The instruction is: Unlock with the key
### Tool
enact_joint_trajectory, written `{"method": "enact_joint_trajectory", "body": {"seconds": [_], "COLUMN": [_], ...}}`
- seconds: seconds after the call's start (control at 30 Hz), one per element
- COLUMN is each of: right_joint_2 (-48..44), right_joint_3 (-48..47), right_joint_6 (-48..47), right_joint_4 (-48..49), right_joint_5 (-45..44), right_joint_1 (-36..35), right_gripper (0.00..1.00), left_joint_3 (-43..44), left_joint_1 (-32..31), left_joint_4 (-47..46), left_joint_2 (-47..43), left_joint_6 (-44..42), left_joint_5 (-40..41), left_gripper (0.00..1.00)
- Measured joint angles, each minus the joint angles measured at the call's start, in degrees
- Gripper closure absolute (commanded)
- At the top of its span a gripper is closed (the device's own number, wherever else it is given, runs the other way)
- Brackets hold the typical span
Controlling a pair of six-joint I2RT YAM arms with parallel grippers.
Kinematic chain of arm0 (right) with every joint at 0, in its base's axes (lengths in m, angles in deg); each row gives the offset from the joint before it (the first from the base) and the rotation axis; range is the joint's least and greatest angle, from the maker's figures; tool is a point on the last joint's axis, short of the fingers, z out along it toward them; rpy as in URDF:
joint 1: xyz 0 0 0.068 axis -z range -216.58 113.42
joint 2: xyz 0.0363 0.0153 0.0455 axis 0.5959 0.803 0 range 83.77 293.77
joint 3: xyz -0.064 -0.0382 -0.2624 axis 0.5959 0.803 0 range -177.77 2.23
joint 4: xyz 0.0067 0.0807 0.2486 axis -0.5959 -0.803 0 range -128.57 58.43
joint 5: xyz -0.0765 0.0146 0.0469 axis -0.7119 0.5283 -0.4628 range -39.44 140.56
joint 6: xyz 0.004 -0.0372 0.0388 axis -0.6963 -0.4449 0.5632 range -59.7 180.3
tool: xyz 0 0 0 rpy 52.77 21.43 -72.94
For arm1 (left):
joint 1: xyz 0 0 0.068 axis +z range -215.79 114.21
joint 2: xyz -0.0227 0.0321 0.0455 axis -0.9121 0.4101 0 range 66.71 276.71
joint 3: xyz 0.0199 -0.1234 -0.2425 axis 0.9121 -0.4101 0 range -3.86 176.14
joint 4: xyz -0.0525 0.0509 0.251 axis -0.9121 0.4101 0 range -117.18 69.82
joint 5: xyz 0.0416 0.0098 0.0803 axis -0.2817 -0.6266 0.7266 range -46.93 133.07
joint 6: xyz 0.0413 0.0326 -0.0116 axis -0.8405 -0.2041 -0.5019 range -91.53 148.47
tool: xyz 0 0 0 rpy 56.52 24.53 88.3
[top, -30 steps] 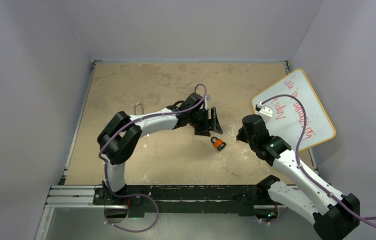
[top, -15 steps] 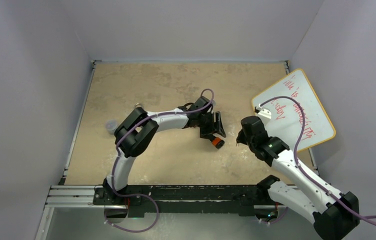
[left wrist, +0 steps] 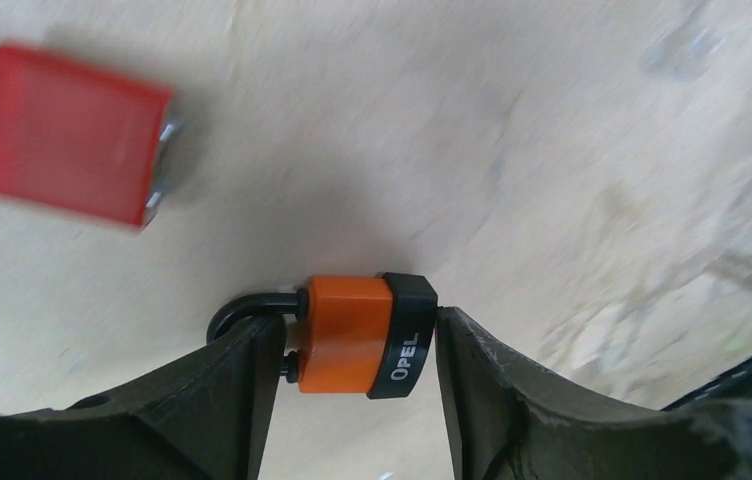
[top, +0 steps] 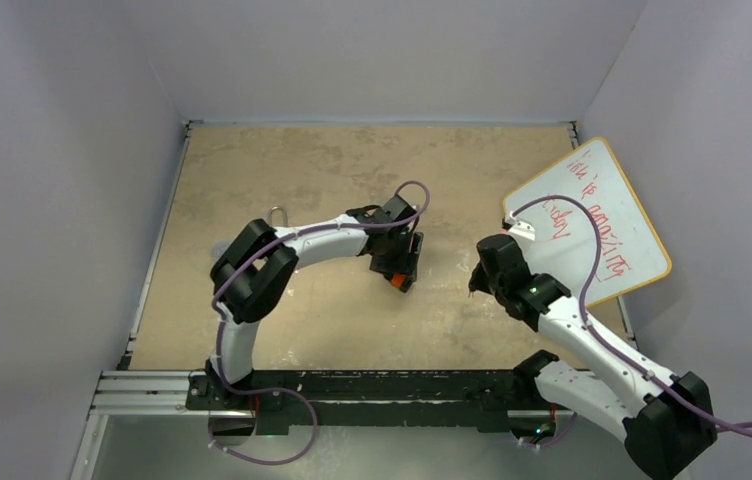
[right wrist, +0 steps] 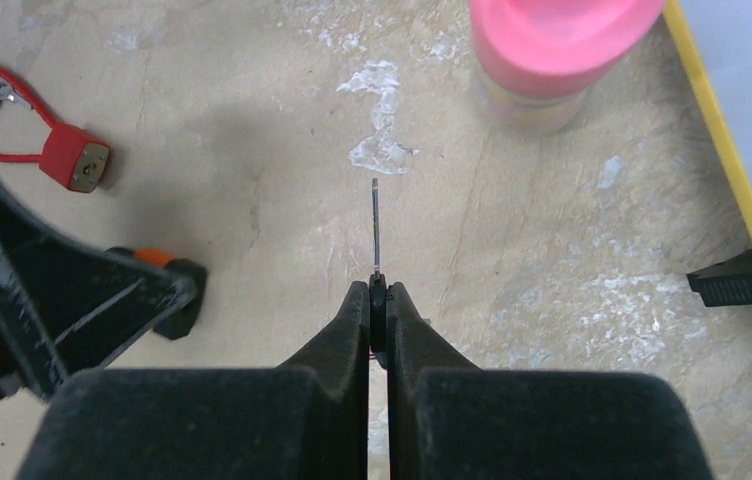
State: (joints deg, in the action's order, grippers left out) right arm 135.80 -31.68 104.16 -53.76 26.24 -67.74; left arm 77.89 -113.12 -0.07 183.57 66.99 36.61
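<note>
An orange padlock [left wrist: 345, 335] with a black base marked OPEL and a black shackle sits between the fingers of my left gripper [left wrist: 354, 320]. One finger presses the shackle end, the other the black base. In the top view the left gripper [top: 399, 262] stands over the padlock [top: 398, 282] near the table's middle. My right gripper [right wrist: 378, 285] is shut on the black head of a key [right wrist: 376, 225], whose thin blade points forward. In the top view the right gripper [top: 475, 281] is to the right of the padlock, apart from it. The padlock [right wrist: 167, 285] also shows in the right wrist view.
A red padlock [right wrist: 74, 160] with a red cable loop and small keys lies beyond the left gripper. A pink-lidded jar [right wrist: 552, 50] stands ahead of the right gripper. A whiteboard [top: 592, 220] leans at the right wall. A metal loop [top: 277, 213] lies at the left.
My left gripper has come down around the orange padlock and pushed it to the left. My right gripper, still holding the key, has come down slightly.
</note>
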Motion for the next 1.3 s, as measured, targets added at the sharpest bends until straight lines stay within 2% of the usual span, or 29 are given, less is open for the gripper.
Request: {"method": "enact_joint_trajectory", "body": {"seconds": [0.2, 0.43, 0.67, 0.97, 1.3], "right_joint_2": [3.45, 6.1, 6.47, 7.8, 4.44], "right_joint_3": [0.52, 0.59, 2.43, 5.11, 10.84], "right_joint_6": [-0.55, -1.46, -1.62, -4.15, -10.23], "right_joint_4": [3.17, 6.71, 10.01, 16.98, 27.39], "right_joint_5": [2.73, 6.8, 10.64, 17.59, 35.47], "right_joint_1": [0.0, 0.0, 0.0, 0.0, 0.0], "right_gripper": [1.0, 1.0, 1.0, 1.0, 1.0], "left_joint_3": [-9.97, -9.18, 1.53, -4.59, -4.22], "left_joint_1": [0.59, 3.21, 3.48, 3.45, 3.82], "left_joint_4": [1.86, 7.37, 18.03, 25.62, 23.23], "left_joint_2": [-7.67, -8.94, -9.31, -11.54, -5.68], "left_joint_6": [-9.79, -11.85, 0.37, 27.47, 40.87], "left_joint_5": [2.54, 1.99, 3.02, 7.34, 8.87], "left_gripper": [0.44, 0.29, 0.24, 0.13, 0.1]}}
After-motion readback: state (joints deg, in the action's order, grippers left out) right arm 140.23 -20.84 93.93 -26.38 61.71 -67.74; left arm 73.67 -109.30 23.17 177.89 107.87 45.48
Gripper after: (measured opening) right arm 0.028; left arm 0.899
